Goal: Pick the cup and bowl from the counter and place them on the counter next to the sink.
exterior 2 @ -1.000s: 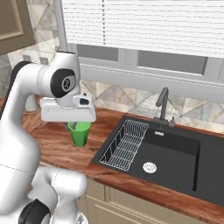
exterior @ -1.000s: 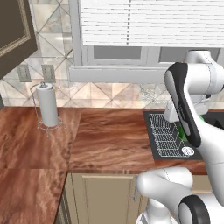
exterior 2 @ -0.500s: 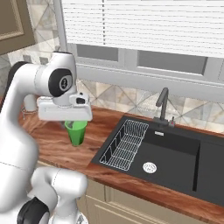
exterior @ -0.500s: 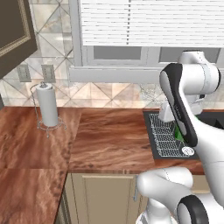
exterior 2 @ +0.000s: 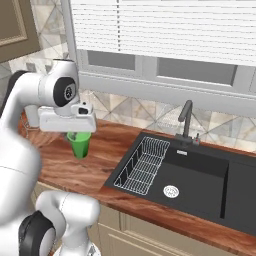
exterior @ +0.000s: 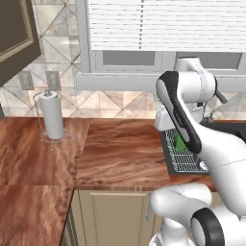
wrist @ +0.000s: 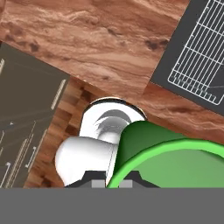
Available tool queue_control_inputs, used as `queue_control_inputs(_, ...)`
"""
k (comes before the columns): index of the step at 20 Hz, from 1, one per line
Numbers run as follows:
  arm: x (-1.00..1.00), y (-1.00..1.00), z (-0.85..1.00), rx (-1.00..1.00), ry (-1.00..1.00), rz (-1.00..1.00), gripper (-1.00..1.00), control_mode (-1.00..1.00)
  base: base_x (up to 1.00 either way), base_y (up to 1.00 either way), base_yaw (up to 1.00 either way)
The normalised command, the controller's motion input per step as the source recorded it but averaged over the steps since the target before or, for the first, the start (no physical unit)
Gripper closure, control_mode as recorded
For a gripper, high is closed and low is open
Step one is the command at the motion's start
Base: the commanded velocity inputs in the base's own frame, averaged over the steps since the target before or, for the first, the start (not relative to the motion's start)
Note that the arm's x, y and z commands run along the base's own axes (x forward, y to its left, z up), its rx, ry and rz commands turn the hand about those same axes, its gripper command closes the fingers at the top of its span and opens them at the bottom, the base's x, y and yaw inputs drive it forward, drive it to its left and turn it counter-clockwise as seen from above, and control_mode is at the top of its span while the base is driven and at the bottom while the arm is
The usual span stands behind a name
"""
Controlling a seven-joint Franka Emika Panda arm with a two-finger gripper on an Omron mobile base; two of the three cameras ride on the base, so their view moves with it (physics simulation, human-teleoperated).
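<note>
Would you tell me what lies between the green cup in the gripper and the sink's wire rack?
Only bare wooden counter separates the green cup from the wire rack, as the right base view shows.

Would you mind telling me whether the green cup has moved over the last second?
Yes. In the right base view the cup, held in the shut gripper, has drifted slightly left, away from the sink's dish rack, and sits a little higher.

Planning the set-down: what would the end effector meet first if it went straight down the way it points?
Probably the robot's own base and lower arm, in front of the counter, with the held green cup touching first; exact depth is unclear.
</note>
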Motion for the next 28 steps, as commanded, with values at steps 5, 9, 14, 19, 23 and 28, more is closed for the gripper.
queue_control_inputs(5, 0.58, 0.16, -0.24, 0.00, -0.04, -0.02, 1.00, -1.00, 0.00, 0.00, 0.00)
queue_control_inputs(9, 0.38, 0.02, -0.32, 0.00, -0.02, 0.00, 1.00, -1.00, 0.00, 0.00, 0.00)
queue_control_inputs(14, 0.30, 0.00, -0.48, 0.00, -0.02, 0.00, 1.00, -1.00, 0.00, 0.00, 0.00)
queue_control_inputs(19, 0.29, 0.00, -0.47, 0.00, -0.09, 0.00, 1.00, -1.00, 0.00, 0.00, 0.00)
queue_control_inputs(23, 0.24, 0.00, -0.31, 0.00, -0.10, 0.00, 1.00, -1.00, 0.00, 0.00, 0.00)
queue_control_inputs(28, 0.33, 0.00, -0.37, 0.00, -0.08, -0.01, 1.00, -1.00, 0.00, 0.00, 0.00)
